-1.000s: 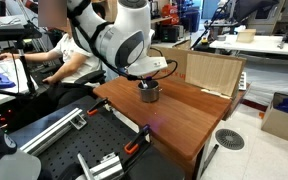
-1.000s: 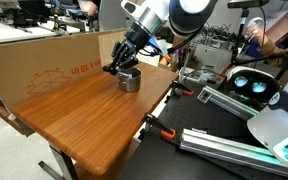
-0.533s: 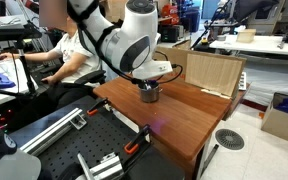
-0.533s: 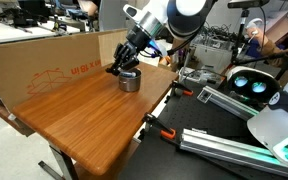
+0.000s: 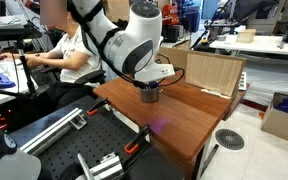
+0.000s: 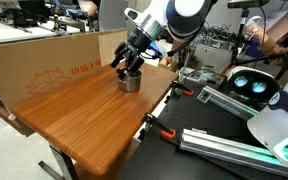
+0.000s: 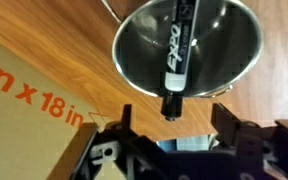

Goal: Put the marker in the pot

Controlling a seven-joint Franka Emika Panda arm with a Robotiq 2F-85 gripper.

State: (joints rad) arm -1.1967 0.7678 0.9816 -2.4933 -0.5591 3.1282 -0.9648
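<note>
A black marker with white lettering lies slanted inside the small round steel pot, 1 end resting over the near rim. The pot stands on the wooden worktop close to the printed cardboard box. In the wrist view the jaws are spread wide just above the pot, released and touching neither marker nor pot.

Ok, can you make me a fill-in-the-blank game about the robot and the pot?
The marker is coloured ____. It lies ____ the silver pot. The pot stands on a table made of ____. The robot's fingers are ____, holding nothing.
Missing words: black; inside; wood; open.
</note>
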